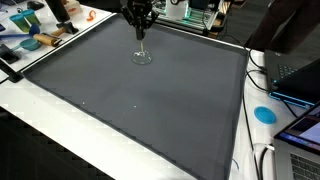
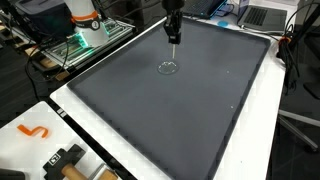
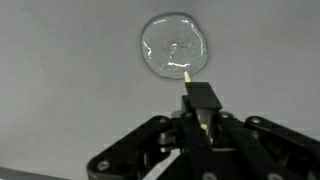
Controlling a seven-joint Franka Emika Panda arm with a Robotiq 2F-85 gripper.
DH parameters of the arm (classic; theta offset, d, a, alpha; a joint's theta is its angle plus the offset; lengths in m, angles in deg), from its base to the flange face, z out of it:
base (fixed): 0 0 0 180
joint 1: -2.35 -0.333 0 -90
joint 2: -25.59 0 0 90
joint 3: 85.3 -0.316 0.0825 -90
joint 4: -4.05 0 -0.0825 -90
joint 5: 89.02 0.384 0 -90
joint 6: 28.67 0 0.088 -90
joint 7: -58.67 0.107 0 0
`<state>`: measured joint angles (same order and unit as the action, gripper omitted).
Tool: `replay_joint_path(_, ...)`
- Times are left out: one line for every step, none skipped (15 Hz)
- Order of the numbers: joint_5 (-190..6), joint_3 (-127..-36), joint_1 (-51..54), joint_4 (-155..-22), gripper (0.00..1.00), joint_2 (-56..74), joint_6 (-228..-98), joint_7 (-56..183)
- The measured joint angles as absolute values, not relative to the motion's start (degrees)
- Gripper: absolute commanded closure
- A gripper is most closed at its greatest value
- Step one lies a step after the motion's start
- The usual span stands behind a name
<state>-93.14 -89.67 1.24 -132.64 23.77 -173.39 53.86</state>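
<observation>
— Where is the clear patch (image 3: 172, 47)?
— On the dark mat (image 1: 150, 110), near the edge by the arm's base, well away from all 4 corners. I cannot tell if it is liquid or a disc.
— And the gripper (image 3: 198, 100)?
— Pinching 1 thin stick (image 3: 187, 75), its tip at the patch's rim.
— The risk?
— Pushing down too hard could snap or skid the stick. Liquid would smear.

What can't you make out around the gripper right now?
1. Clear round glass object: stem and height unreadable; wrist view looks straight down, exterior views show it tiny.
2. Pale sliver at the black gripper tip, wrist view: too small and blurred to identify.
</observation>
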Motion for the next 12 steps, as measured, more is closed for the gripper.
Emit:
replay_joint_path(-93.1,-89.7,1.2,-132.7,0.97,23.4,-173.5,53.9)
replay_joint_path(-93.1,-89.7,1.2,-132.7,0.97,23.1,-173.5,53.9)
replay_joint_path(-93.1,-89.7,1.1,-132.8,0.97,22.8,-173.7,53.9)
replay_joint_path(-93.1,-89.7,1.0,-132.8,0.97,22.4,-174.1,53.9)
replay_joint_path(-93.1,-89.7,0.9,-132.9,0.97,22.1,-174.6,53.9)
replay_joint_path(-93.1,-89.7,0.8,-133.0,0.97,21.8,-175.1,53.9)
replay_joint_path(-93.1,-89.7,0.7,-133.0,0.97,21.5,-175.6,53.9)
replay_joint_path(-93.1,-89.7,0.7,-133.0,0.97,21.1,-175.9,53.9)
replay_joint_path(-93.1,-89.7,0.6,-133.0,0.97,20.7,-176.0,53.9)
replay_joint_path(-93.1,-89.7,0.6,-133.0,0.97,20.4,-176.1,53.9)
replay_joint_path(-93.1,-89.7,0.5,-133.0,0.97,20.1,-176.2,53.9)
replay_joint_path(-93.1,-89.7,0.5,-133.0,0.97,19.8,-176.4,53.9)
